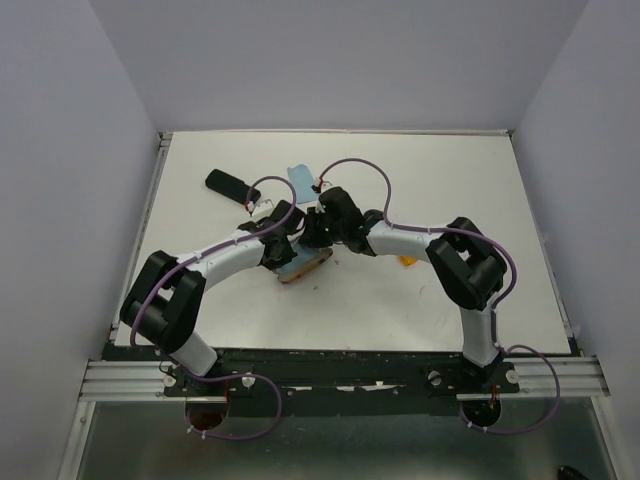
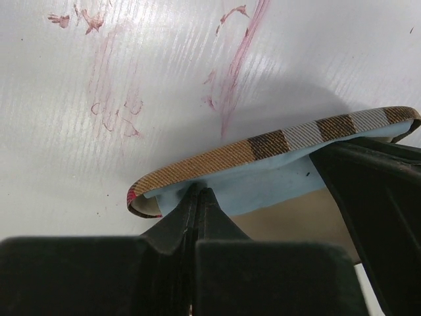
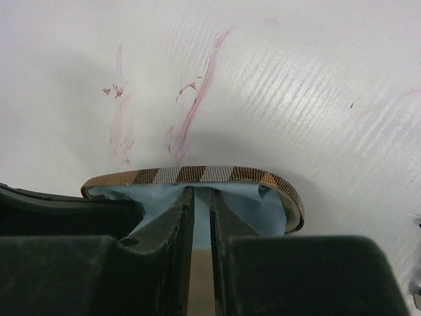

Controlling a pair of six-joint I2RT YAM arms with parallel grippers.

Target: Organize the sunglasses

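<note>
at the far left of the table (image 1: pixel 480 200) lies a plain black case (image 1: pixel 225 183), well apart from both my grippers. just right of it, behind my wrists, a light blue piece (image 1: pixel 298 178) rests on the white surface; i cannot tell what it is.

my left gripper (image 2: pixel 197 197) reaches in over the plaid case (image 2: pixel 276 141), which lies open near the middle of the table, its tan-and-black rim curving across the left wrist view. my left fingers (image 2: pixel 174 227) are pressed together, their tips at the near edge of the blue cloth (image 2: pixel 263 181) that sits inside the case. whether any cloth is caught between them, i cannot tell. beyond the rim, red scribble marks (image 2: pixel 230 72) streak the table.

my right gripper (image 3: pixel 201 197) comes at the same case from the other side, so the two grippers nearly meet over it, and each one's dark body fills an edge of the other's wrist view. my right fingers (image 3: pixel 227 220) stand only a thin slit apart. blue cloth shows through the slit, with the case's tan lining below it. i cannot tell whether these fingers grip the cloth or just hang above it.

further right, the orange sunglasses (image 1: pixel 407 261) lie on the table just beside my right forearm. they are outside the case, and only a small orange bit is in view from above.
</note>
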